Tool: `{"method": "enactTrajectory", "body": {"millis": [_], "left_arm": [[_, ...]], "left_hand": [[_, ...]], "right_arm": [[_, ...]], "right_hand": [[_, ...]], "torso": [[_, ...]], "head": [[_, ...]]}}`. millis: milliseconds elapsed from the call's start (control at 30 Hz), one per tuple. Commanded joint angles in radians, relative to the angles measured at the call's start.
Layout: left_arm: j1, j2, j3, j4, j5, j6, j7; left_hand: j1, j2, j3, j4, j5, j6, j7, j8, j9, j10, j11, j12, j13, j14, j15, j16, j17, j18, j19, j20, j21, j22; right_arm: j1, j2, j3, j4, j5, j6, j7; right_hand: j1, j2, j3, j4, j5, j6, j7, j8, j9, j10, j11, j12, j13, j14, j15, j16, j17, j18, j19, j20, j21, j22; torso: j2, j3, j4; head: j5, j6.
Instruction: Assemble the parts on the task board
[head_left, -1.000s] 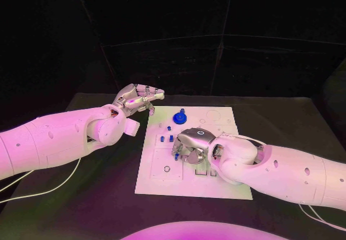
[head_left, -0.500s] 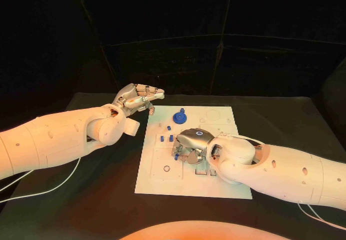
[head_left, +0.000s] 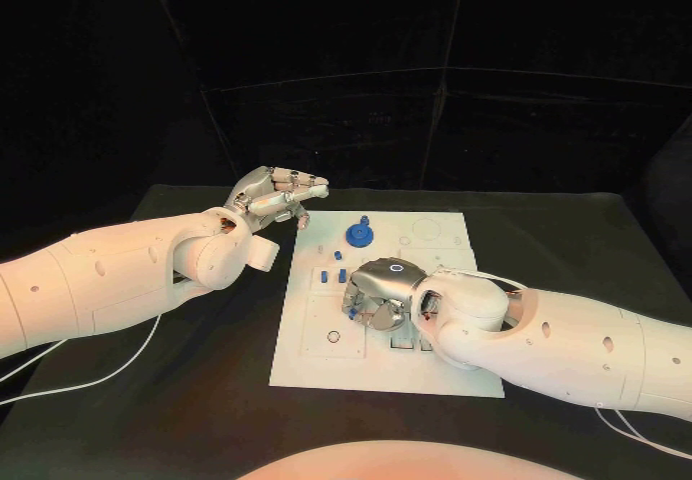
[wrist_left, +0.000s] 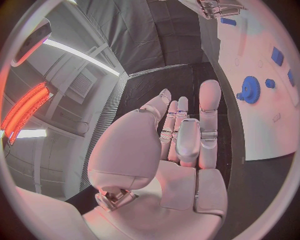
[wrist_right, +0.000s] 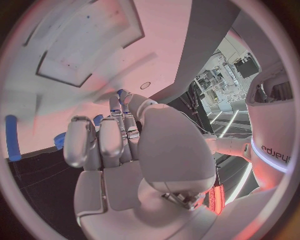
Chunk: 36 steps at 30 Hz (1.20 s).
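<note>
The white task board lies mid-table. A blue gear stands near its far edge, and small blue parts stand just in front of it. My right hand hovers low over the board's middle with its fingers curled down, and thumb and fingertips pinch a small blue part. That small blue part also shows at the fingertips in the right wrist view, over the board. My left hand is raised beside the board's far left corner, fingers loosely extended and holding nothing. The gear shows beyond the left hand.
Rectangular slots and a round recess mark the board's near half. Black table surrounds the board. A white cable trails under my left arm.
My right hand has shifted slightly sideways over the board's middle with the blue part at its fingertips. The left hand has stayed where it was.
</note>
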Motion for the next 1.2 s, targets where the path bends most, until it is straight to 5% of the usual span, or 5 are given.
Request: {"method": "enactTrajectory", "body": {"millis": [33, 467, 700, 900, 1200], "left_arm": [[0.002, 0.0, 0.001, 0.001, 0.004, 0.013, 0.002], [0.002, -0.002, 0.001, -0.001, 0.004, 0.016, -0.002], [0.002, -0.005, 0.001, -0.002, 0.004, 0.017, -0.003], [0.002, -0.008, 0.001, -0.002, 0.004, 0.019, -0.003], [0.002, -0.006, 0.001, -0.004, 0.004, 0.024, -0.004]], "left_hand": [[0.009, 0.0, 0.006, 0.002, 0.006, -0.005, 0.0, 0.0, -0.002, 0.007, 0.003, 0.005, -0.001, 0.004, 0.003, 0.005, 0.0, -0.004, 0.009, -0.001, -0.005, 0.0], [0.009, 0.0, 0.006, 0.002, 0.006, -0.005, 0.0, 0.0, -0.002, 0.007, 0.003, 0.005, -0.001, 0.004, 0.003, 0.005, 0.0, -0.004, 0.009, -0.001, -0.005, 0.0], [0.01, 0.0, 0.007, 0.001, 0.006, -0.006, 0.0, 0.0, -0.002, 0.006, 0.003, 0.005, -0.001, 0.005, 0.004, 0.005, 0.0, -0.004, 0.009, -0.001, -0.005, 0.0], [0.01, 0.0, 0.007, 0.001, 0.006, -0.006, 0.0, 0.0, -0.002, 0.006, 0.003, 0.005, -0.001, 0.005, 0.004, 0.005, 0.0, -0.004, 0.009, -0.001, -0.005, 0.0], [0.011, 0.0, 0.008, 0.0, 0.006, -0.006, 0.0, 0.0, -0.002, 0.006, 0.003, 0.005, -0.002, 0.005, 0.004, 0.006, 0.002, -0.004, 0.009, -0.001, -0.004, 0.001]], "right_arm": [[0.0, 0.001, -0.001, -0.001, -0.012, -0.001, -0.004], [0.0, -0.013, -0.002, 0.015, -0.012, -0.101, -0.002], [-0.001, -0.087, -0.001, 0.082, 0.019, -0.179, 0.009], [0.014, -0.194, 0.018, 0.138, 0.081, -0.16, -0.025], [0.06, -0.274, 0.035, 0.127, 0.111, -0.086, -0.046]], "right_hand": [[-0.032, -0.016, -0.02, 0.006, -0.002, -0.039, 0.008, -0.003, -0.004, -0.05, 0.016, -0.022, -0.005, 0.003, 0.015, -0.025, -0.04, 0.001, -0.038, 0.009, -0.029, -0.05], [-0.038, -0.02, -0.05, 0.0, -0.008, -0.074, 0.017, 0.0, -0.002, -0.123, 0.031, -0.015, -0.001, -0.038, 0.029, -0.085, -0.141, 0.022, -0.111, 0.026, -0.09, -0.146], [-0.04, -0.023, -0.06, -0.001, -0.005, -0.087, 0.012, -0.001, -0.002, -0.118, 0.028, 0.003, 0.001, -0.032, 0.026, -0.078, -0.136, 0.021, -0.104, 0.026, -0.088, -0.14], [-0.048, -0.029, -0.074, 0.003, -0.009, -0.088, 0.009, 0.001, -0.001, -0.119, 0.024, 0.016, 0.001, -0.027, 0.024, -0.071, -0.132, 0.02, -0.097, 0.024, -0.085, -0.135], [-0.032, -0.034, -0.142, 0.001, -0.025, -0.126, 0.01, 0.001, -0.002, -0.183, 0.028, 0.043, -0.001, -0.028, 0.025, -0.078, -0.159, 0.023, -0.103, 0.023, -0.1, -0.156]], "torso": [[-0.001, -0.0003, -0.0002], [0.0, 0.0007, 0.0004], [-0.001, 0.0007, 0.0006], [-0.004, -0.0016, -0.0011], [0.0, 0.0001, -0.0003]], "head": [[-0.002, 0.001], [-0.004, 0.004], [-0.008, 0.012], [-0.018, 0.023], [-0.023, 0.037]]}}
